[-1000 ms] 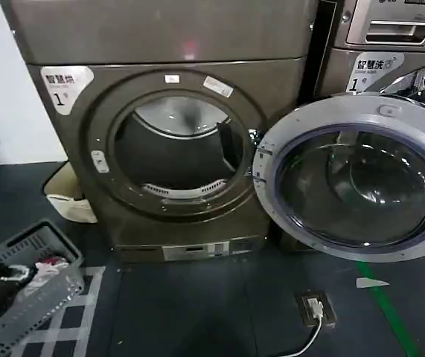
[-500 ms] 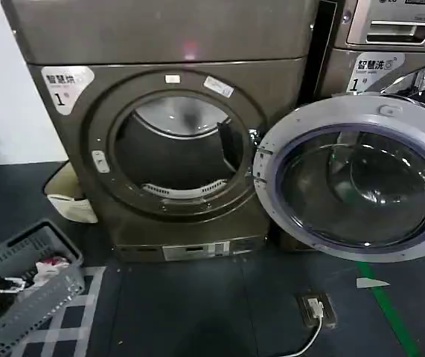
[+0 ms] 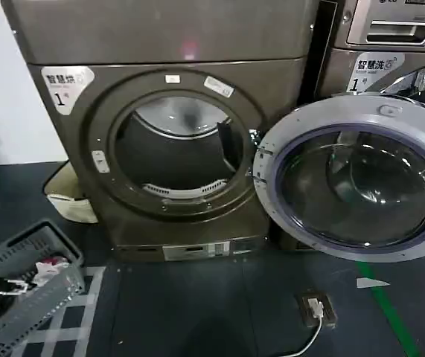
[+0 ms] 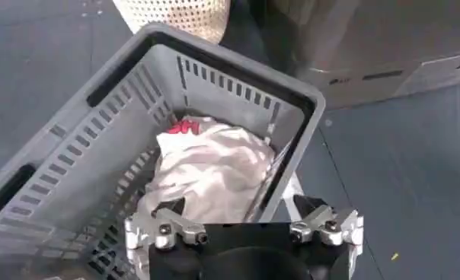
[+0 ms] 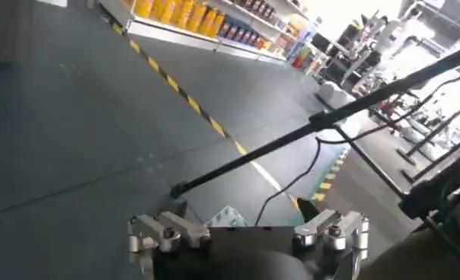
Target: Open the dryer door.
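Note:
The bronze dryer (image 3: 167, 44) faces me with its round drum opening (image 3: 175, 152) uncovered. Its dryer door (image 3: 357, 175), a grey ring around dark glass, stands swung wide to the right of the opening, hinged at its left edge. My left gripper (image 3: 0, 285) hangs low at the far left over a grey basket, well away from the door. In the left wrist view this gripper (image 4: 241, 209) is open above the white cloth (image 4: 207, 163), holding nothing. My right gripper (image 5: 245, 221) is open over bare floor.
The grey laundry basket (image 3: 30, 290) with cloth sits on the floor at lower left. A beige woven bin (image 3: 67, 197) stands beside the dryer. A second machine (image 3: 391, 37) is behind the door. A floor socket with cable (image 3: 316, 309) and a green line (image 3: 391, 312) lie in front.
My left gripper has drifted a little down and left over the basket. The dryer door has not moved.

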`<state>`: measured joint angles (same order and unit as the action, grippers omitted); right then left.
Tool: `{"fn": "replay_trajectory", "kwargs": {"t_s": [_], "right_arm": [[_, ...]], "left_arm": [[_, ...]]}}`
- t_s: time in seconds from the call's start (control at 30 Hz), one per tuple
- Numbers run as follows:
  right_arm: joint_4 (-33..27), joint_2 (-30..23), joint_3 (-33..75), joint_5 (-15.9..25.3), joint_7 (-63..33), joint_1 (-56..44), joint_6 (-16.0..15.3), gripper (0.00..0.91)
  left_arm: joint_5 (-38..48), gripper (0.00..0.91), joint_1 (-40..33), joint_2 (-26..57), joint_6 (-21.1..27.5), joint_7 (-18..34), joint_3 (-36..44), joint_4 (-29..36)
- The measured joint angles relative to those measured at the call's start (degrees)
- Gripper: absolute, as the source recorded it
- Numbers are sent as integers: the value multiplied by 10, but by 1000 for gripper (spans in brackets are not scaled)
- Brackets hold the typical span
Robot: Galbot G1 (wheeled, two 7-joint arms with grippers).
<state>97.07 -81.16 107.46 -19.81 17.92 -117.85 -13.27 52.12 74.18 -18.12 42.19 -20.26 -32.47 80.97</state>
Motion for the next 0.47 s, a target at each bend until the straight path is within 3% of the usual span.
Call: {"fn": "replay_trajectory", "kwargs": {"t_s": [0.47], "right_arm": [[-16,3,15,6,-7,10,0,907]], "left_arm": [[3,907,-1,0,0,1,-3,-1]]}}
